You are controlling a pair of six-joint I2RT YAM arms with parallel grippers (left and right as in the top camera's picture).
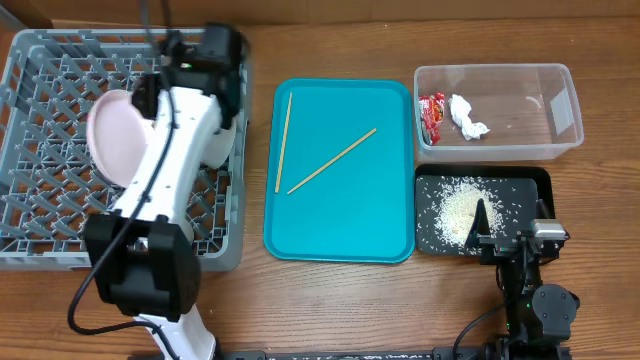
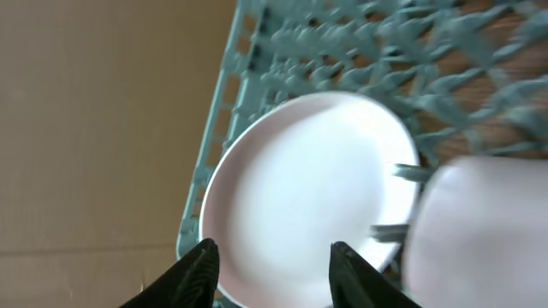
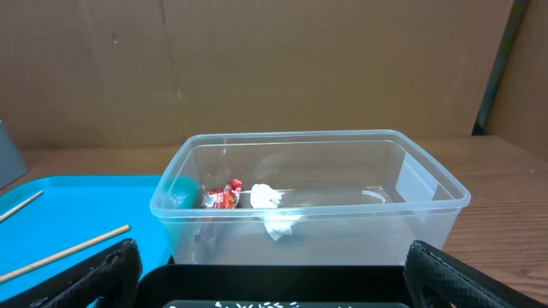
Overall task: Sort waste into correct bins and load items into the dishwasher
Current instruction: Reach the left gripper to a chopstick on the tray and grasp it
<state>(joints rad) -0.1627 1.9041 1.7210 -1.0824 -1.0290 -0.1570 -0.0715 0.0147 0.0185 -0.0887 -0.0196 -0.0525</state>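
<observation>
The round white-pink plate stands tilted in the grey dish rack. In the left wrist view the plate lies just beyond my open left gripper, with a white rounded dish beside it, bowl or cup I cannot tell. In the overhead view my left gripper is at the plate's top edge. Two wooden chopsticks lie on the teal tray. The red wrapper and white tissue lie in the clear tub. Rice lies in the black tray. My right gripper is wide open and empty above that tray.
The right wrist view shows the clear tub ahead with wrapper and tissue, the black tray's rim below, and a chopstick on the teal tray at left. A cardboard wall stands behind the table.
</observation>
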